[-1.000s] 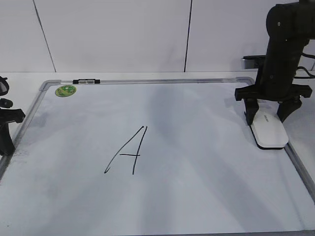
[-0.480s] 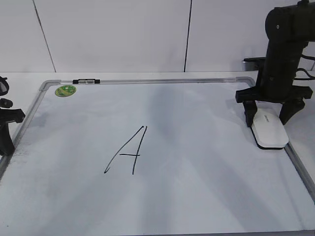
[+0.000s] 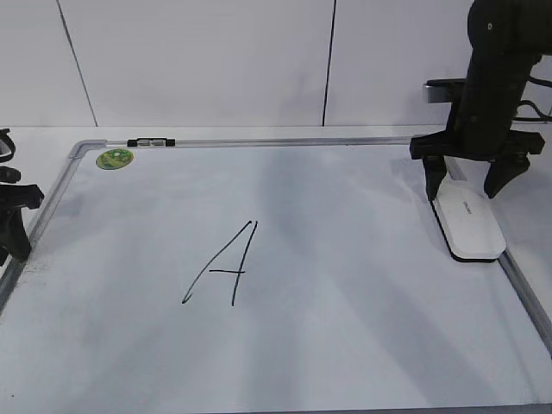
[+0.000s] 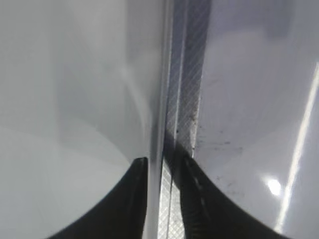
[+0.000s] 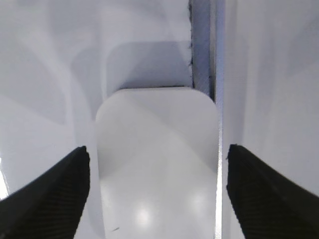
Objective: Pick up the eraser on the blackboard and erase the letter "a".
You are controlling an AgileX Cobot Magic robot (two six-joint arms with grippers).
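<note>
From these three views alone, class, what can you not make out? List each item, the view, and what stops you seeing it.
- Lettering on the eraser: exterior view, too small to read.
- Near end of the eraser: right wrist view, cut off by the bottom edge.
- Left gripper: exterior view, cut off by the left edge; the left wrist view shows only dark finger bases over the blackboard frame.
- Marker details: exterior view, too small.
</note>
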